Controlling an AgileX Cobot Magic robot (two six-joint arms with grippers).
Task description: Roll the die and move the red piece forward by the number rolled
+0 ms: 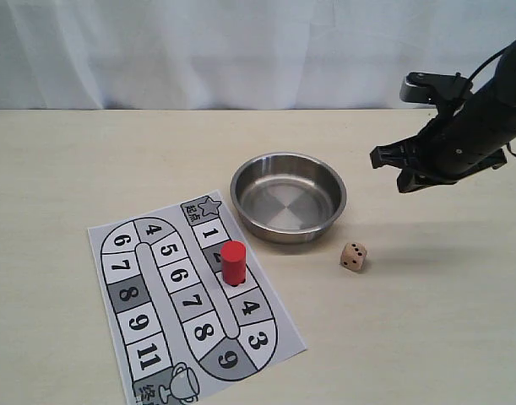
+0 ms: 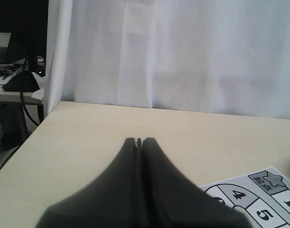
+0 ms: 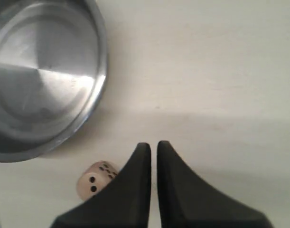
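Right fingers (image 3: 153, 145) are pressed together, only a thin slit between the two dark tips, and nothing is caught in them. Just beside those tips in the right wrist view lies the die (image 3: 95, 180), pale, round-cornered, dark pips showing, loose on the table and not touching the fingers. In the exterior view the right arm hangs above the table at about three o'clock from the steel bowl (image 1: 249, 181), throwing a soft shadow on the surface below. The die sits outside the bowl, at about five o'clock from it, near the rim but apart from it, resting flat on the table (image 1: 443, 329); its top face is too small to read for certain. At about seven o'clock from the bowl the red piece (image 1: 233, 262) stands upright on the game board (image 1: 169, 283), on the right-hand lane of the track, below the 1 and above the 4, hiding most of the square underneath it. The board lies tilted on the table, its star corner just beside the bowl. Over on the other side, the left fingers (image 2: 139, 140) are shut tip to tip, holding nothing, well above bare table with a corner of the board, the 4 and 5, in view. A white curtain (image 1: 241, 51) closes off the back.
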